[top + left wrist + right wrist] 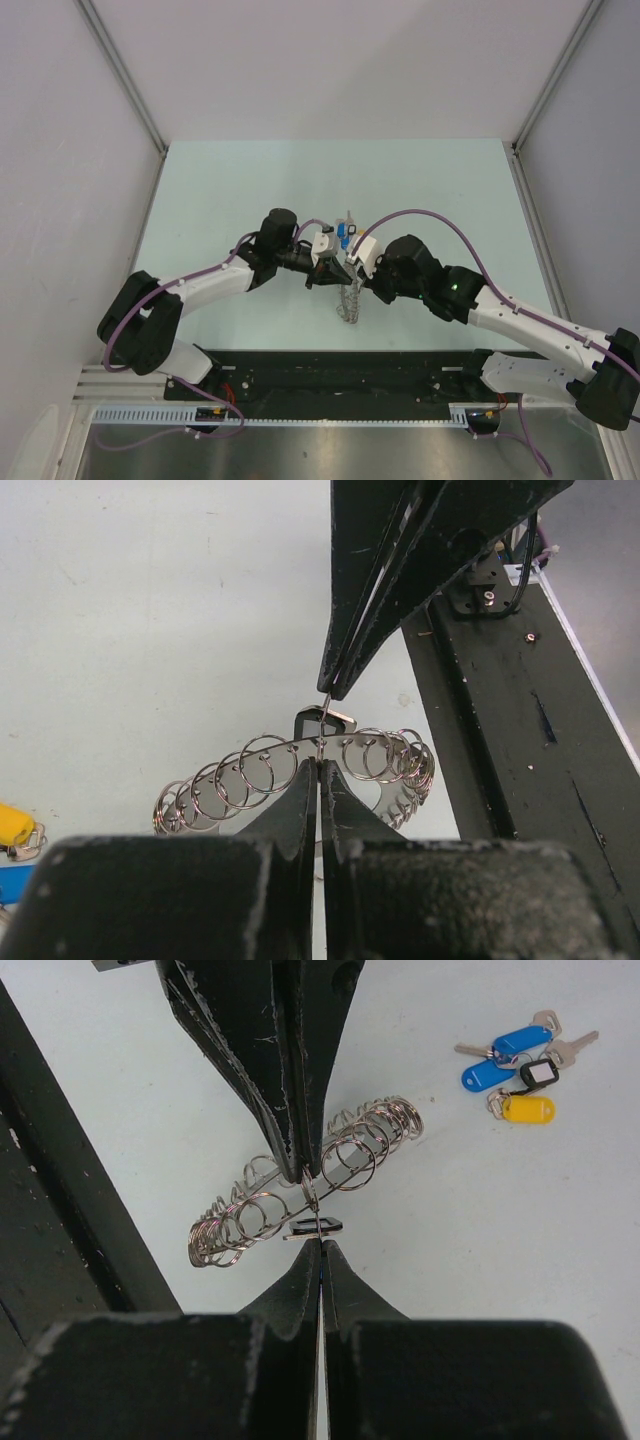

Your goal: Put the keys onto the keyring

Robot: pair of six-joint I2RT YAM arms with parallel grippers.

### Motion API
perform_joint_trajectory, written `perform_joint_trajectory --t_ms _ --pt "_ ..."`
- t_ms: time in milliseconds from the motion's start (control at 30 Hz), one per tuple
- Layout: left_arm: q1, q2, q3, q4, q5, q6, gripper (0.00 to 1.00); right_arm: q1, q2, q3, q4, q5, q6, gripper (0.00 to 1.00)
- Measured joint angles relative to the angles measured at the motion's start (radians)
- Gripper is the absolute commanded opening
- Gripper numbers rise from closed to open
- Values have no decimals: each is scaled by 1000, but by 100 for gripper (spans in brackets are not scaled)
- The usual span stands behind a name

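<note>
Keyring (pixel 250 1215) position: at mid-table between the two arms, pinched from opposite sides. It hung clear of the table.
Keyring form: a curved band carrying a row of small split rings, with a dark clasp at its middle.
Left gripper (pixel 318 770): clenched on a thin wire loop at the middle of the band.
Right gripper (pixel 320 1250): clenched on the same loop from the opposite side, its tips nearly meeting those of the left.
Long axis: the band ran crosswise to the line joining the two grippers. In the top view it trailed toward the near edge.
Keys (pixel 515 1065) position: flat on the table, apart from the Keyring, none threaded. The heads were bunched and the blades fanned outward.
Handling, judged: light, stiff, smooth metal, likely to slip and swing. The small rings appeared to hang loose.
Grasp point, judged: the wire of one split ring, beside its gap. The Keys were best taken by their plastic heads.
</note>
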Motion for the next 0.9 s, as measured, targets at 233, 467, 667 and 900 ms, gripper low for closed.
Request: perform_joint_trajectory --t_ms 233,467,667,900 --pt "-3 0 2 -4 0 0 0 0 0 -2 0 -5 0 0" --pt "-7 0 9 -18 1 10 0 0 0 -4 -1 -25 -8 0" --pt "-24 0 15 -38 8 27 0 0 -2 -5 15 -44 -11 0" --pt "-29 0 20 -68 8 48 0 0 -8 -5 18 -55 -16 0"
